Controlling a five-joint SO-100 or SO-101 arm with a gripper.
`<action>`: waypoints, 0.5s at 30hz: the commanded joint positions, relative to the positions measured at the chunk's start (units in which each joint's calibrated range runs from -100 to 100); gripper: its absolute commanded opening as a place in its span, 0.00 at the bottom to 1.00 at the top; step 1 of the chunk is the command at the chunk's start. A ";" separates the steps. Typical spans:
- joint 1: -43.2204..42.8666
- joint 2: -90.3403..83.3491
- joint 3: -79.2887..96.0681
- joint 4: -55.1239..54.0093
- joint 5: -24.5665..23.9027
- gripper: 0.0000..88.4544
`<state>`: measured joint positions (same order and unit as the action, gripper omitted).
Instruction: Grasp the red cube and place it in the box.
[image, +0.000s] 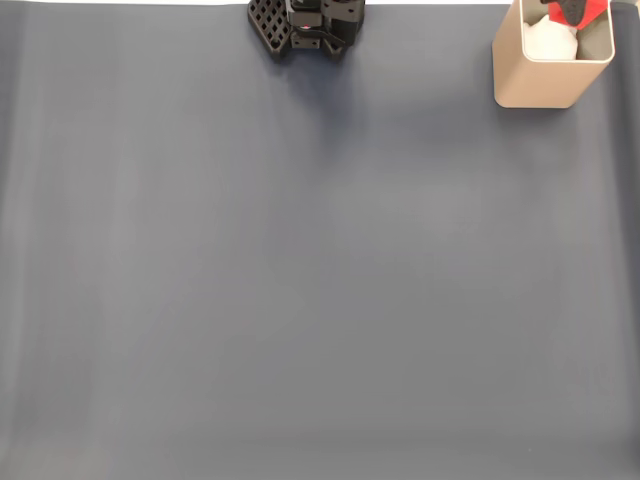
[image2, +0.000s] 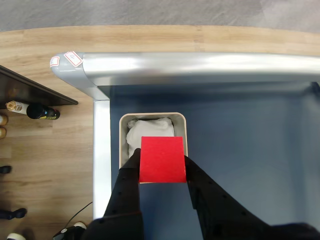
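In the wrist view the red cube (image2: 161, 160) is clamped between my two black fingers, so my gripper (image2: 161, 159) is shut on it. It hangs directly over the open top of the tan box (image2: 152, 115), hiding the near part of the opening. In the fixed view the box (image: 535, 85) stands at the top right of the mat. The red cube (image: 592, 12) and the dark gripper (image: 572, 10) show just above its rim at the picture's edge.
White crumpled material (image2: 149, 131) lies inside the box. Another black gripper (image: 305, 25) sits at the mat's top centre. The table's metal rail (image2: 200, 67) and left edge run close to the box, with wooden floor beyond. Grey-blue mat (image: 300, 280) spreads wide below.
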<state>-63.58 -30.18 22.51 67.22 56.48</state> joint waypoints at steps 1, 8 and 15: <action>1.36 -2.84 0.02 -2.31 1.03 0.04; 1.71 -3.27 0.39 -3.04 1.42 0.04; 1.36 -3.36 0.39 -3.54 1.03 0.06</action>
<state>-61.94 -31.22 23.60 64.60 57.70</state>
